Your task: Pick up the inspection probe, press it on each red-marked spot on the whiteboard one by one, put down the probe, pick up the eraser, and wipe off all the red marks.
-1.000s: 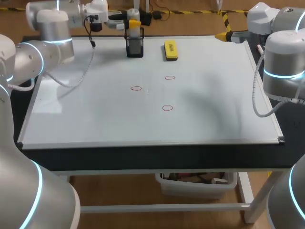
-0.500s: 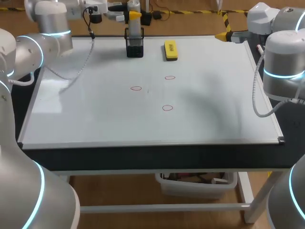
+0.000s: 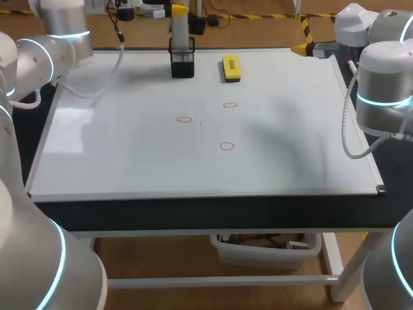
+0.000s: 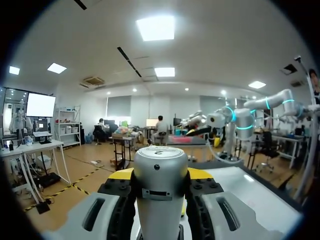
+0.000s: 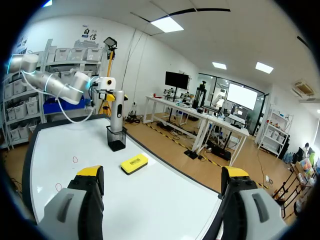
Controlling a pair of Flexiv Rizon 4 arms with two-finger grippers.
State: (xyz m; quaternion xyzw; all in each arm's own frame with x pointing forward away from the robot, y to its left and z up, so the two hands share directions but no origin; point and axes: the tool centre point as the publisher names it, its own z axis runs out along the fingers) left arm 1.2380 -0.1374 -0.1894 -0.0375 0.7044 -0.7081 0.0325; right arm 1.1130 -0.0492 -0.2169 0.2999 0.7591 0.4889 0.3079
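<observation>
I saw the table (image 3: 193,216) bearing a whiteboard (image 3: 290,155); far on it stood a black holder (image 3: 182,64), a yellow eraser (image 3: 231,68) to its right, and red circles (image 3: 184,119) mid-board.

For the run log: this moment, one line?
left gripper: shut on probe at holder | right gripper: open | red marks: three | eraser: on whiteboard

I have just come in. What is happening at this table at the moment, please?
The left gripper is shut on the inspection probe and holds it upright at the black holder, at the far edge of the whiteboard. The probe's lower end seems to be in the holder's mouth. The three red marks are on the board, unwiped, and the yellow eraser lies beside the holder. The right gripper is open and empty near the far right corner.
</observation>
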